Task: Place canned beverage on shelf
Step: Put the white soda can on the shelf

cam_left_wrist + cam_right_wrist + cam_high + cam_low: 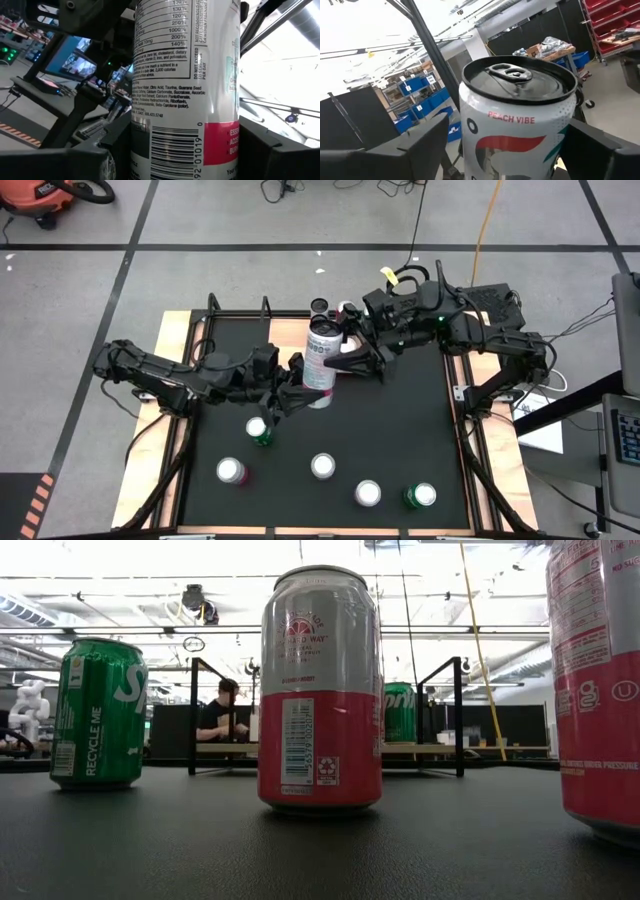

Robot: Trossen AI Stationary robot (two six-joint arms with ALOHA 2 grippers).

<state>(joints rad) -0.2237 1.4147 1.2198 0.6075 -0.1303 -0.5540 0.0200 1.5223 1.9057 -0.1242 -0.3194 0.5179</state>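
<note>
A tall white-and-pink can (320,360) is off the black mat near its middle, tilted with its top toward the far edge. My left gripper (303,387) is shut on its lower part; the can fills the left wrist view (185,75). My right gripper (347,360) is open, with one finger on each side of the can's upper part (515,115). A gap shows at one finger. The shelf (240,748), a light wooden board between black brackets, stands at the mat's far edge with a green can (400,710) on it. My left gripper pinches the can's lower wall, by the barcode (175,145), between its two fingers. The fingers come level from the table's left and lie across the can. The can is lifted clear of the mat and leans with its top toward the far edge.
Several cans stand on the near half of the mat: a green one (258,429), a pink one (231,471), one at the middle (322,466), and two at the near right (368,493) (420,496). Wooden strips (150,440) edge the mat.
</note>
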